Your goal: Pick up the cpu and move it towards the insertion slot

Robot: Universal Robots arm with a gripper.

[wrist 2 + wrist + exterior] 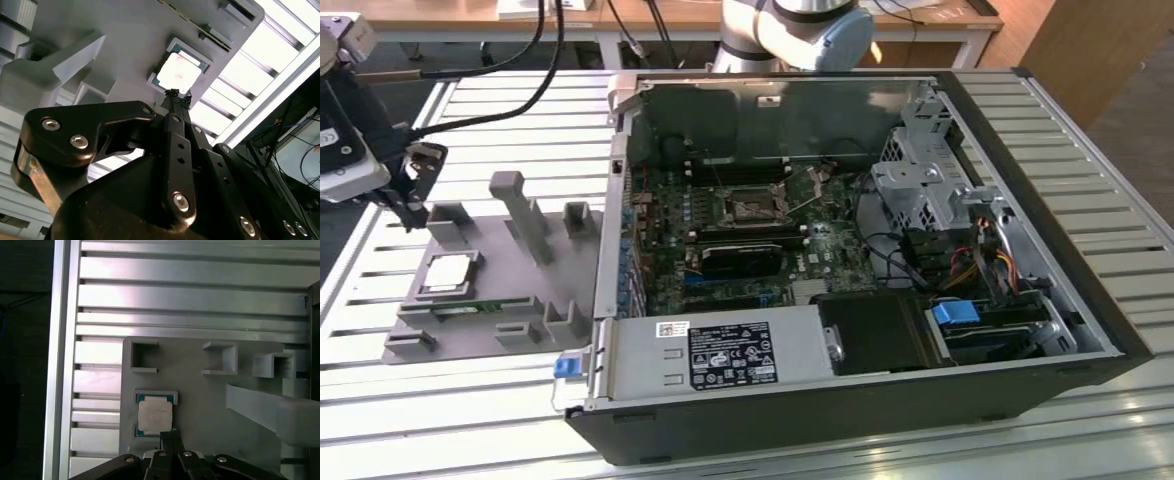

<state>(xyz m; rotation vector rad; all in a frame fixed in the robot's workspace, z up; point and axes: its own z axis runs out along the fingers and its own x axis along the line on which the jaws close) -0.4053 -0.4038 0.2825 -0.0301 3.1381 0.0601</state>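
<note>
cpu [155,416]: flat in recess near edge of grey holder [200,405]. gripper [170,435]: pressed together, empty, above it. Pickup likely needs spreading, squaring to chip sides.

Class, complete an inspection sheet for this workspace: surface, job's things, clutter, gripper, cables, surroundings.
Surface: slatted metal table carrying a grey fixture and an open computer case.
Job's things: cpu lies flat in a fixture pocket; insertion slot sits on the motherboard inside the case.
Clutter: green memory stick in the fixture beside the cpu.
Gripper: gripper shut, hovering over the cpu, holding nothing.
Cables: black cables cross the table; coloured wires inside the case.
Surroundings: wooden desks behind the table.
</note>
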